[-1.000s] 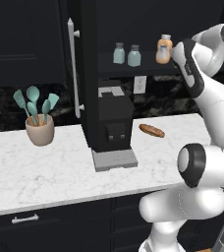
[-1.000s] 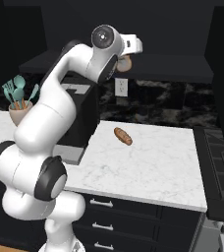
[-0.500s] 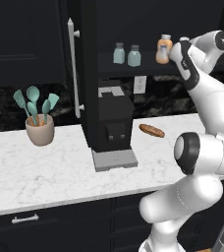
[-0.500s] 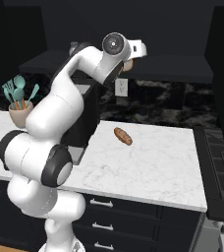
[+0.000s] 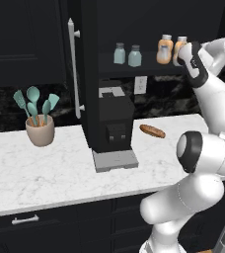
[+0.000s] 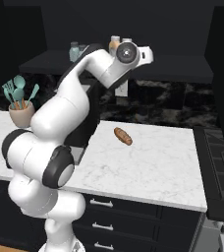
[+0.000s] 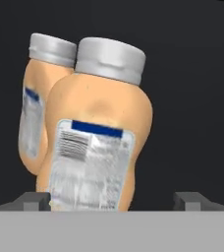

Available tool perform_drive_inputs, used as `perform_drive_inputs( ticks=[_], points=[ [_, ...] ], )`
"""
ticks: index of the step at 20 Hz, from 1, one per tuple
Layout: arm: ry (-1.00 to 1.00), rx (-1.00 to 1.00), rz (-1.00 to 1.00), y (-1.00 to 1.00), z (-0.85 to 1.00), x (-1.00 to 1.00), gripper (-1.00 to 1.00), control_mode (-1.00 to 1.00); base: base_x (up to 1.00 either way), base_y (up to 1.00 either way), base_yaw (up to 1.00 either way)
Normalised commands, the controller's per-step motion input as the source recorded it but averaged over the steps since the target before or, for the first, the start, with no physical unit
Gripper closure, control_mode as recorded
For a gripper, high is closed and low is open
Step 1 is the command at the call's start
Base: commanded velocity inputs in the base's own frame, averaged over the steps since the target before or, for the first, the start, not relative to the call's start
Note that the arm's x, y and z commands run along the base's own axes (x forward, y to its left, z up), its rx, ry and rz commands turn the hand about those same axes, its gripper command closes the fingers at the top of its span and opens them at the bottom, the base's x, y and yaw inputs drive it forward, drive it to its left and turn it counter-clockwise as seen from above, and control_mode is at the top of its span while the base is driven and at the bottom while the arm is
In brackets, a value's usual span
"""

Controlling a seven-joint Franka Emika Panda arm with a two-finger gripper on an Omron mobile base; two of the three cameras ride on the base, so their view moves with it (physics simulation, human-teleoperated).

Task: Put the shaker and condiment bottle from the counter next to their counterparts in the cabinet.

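Jaws are seen spread apart, one fingertip to each side of the condiment bottle (image 7: 97, 142), which is not pinched by the gripper (image 7: 111, 201). On the cabinet (image 5: 134, 69) shelf, taking this bottle as landmark, two shakers (image 5: 127, 54) are set well left, and its orange counterpart (image 7: 38, 108) just left, slightly behind.

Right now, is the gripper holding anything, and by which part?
Nothing is held: the gripper is open, one fingertip clear of the condiment bottle.
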Motion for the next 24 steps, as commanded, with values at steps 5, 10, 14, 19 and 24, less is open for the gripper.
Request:
perform_drive_inputs(
  ticks=[5,10,14,19,24],
  points=[
    [0.0,0.0,0.03,-0.08,-0.26,-0.37,-1.0,-1.0,0.0,0.0,0.0],
    [-0.03,0.0,0.0,0.0,-0.39,-0.81,-1.0,-1.0,0.0,0.0,0.0],
    [-0.04,0.0,0.0,0.0,-0.51,-0.85,-1.0,-1.0,0.0,0.0,0.0],
    [-0.06,-0.04,0.0,0.0,-0.7,-0.77,-1.0,-1.0,0.0,0.0,0.0],
    [-0.03,-0.1,0.0,0.01,-0.87,-0.53,-1.0,-1.0,0.0,0.0,0.0]
  ],
)
